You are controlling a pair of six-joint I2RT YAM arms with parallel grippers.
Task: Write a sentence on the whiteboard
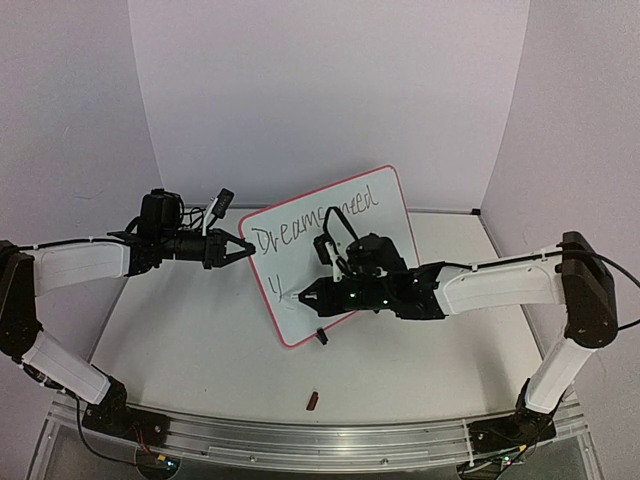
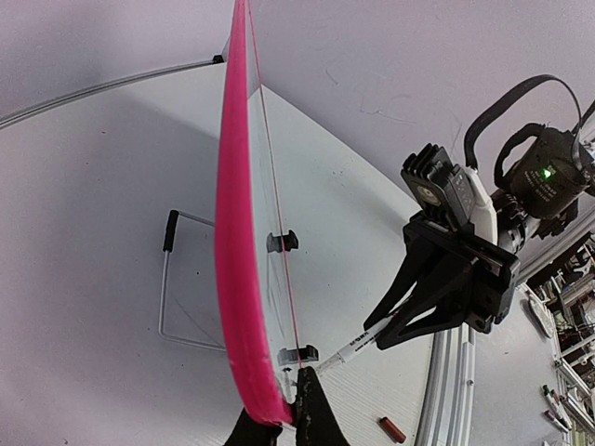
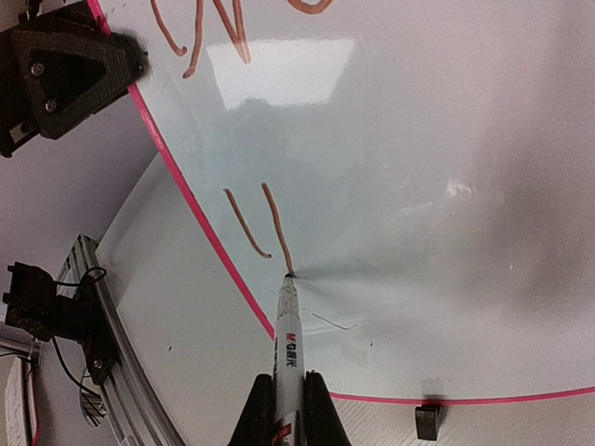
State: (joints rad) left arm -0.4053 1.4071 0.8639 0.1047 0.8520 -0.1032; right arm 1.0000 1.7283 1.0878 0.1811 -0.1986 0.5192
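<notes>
The whiteboard (image 1: 385, 235), pink-framed, stands tilted on the table. It carries the handwritten words "Dreams need" and, below them, one letter like a "y" (image 3: 260, 223). My left gripper (image 1: 243, 247) is shut on the board's left edge, the pink frame (image 2: 237, 232) pinched between its fingertips (image 2: 311, 409). My right gripper (image 3: 289, 395) is shut on a white marker (image 3: 288, 339). The marker's tip touches the board at the lower end of the letter's second stroke. In the top view the right gripper (image 1: 306, 294) is in front of the board's lower left part.
A red-brown marker cap (image 1: 314, 401) lies on the table in front of the board. Black clip feet (image 3: 428, 420) sit on the board's lower edge. A wire stand (image 2: 172, 279) is behind it. An aluminium rail (image 1: 320, 440) runs along the near edge.
</notes>
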